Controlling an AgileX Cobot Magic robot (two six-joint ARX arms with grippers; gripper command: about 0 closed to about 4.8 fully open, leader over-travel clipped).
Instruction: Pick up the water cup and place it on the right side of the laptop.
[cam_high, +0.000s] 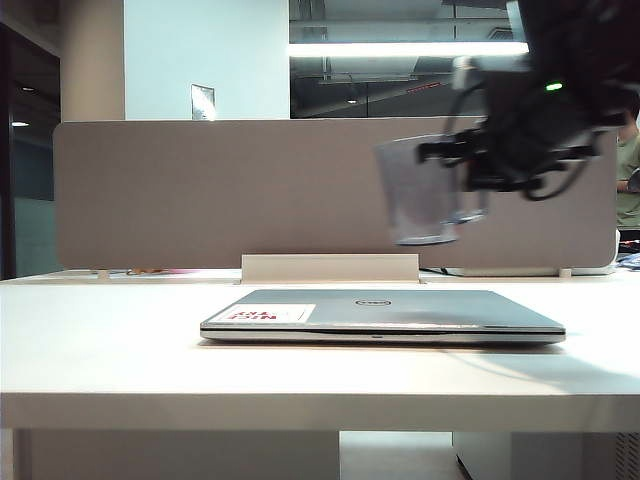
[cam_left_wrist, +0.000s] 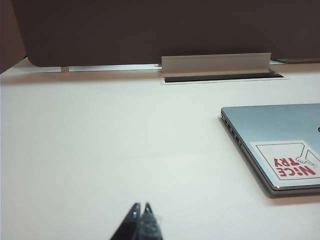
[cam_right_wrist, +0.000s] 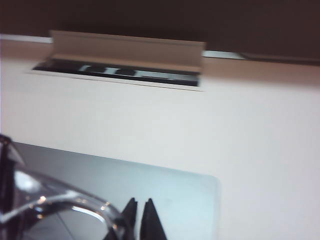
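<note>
Left gripper (cam_left_wrist: 141, 209): low over the bare near-left tabletop, fingertips pressed together, holding nothing.
Table (cam_high: 100, 340): white, carrying the laptop.
Laptop (cam_high: 385, 312): closed, flat at the table's middle; white sticker (cam_high: 272, 313) with red print on its left near corner.
Right gripper (cam_right_wrist: 139, 206): raised at upper right, clamped on the cup's handle.
Water cup (cam_high: 418, 195): hanging in the air above the laptop's right half, blurred, apparently upright.
Grey partition (cam_high: 200, 190): along the far edge.
</note>
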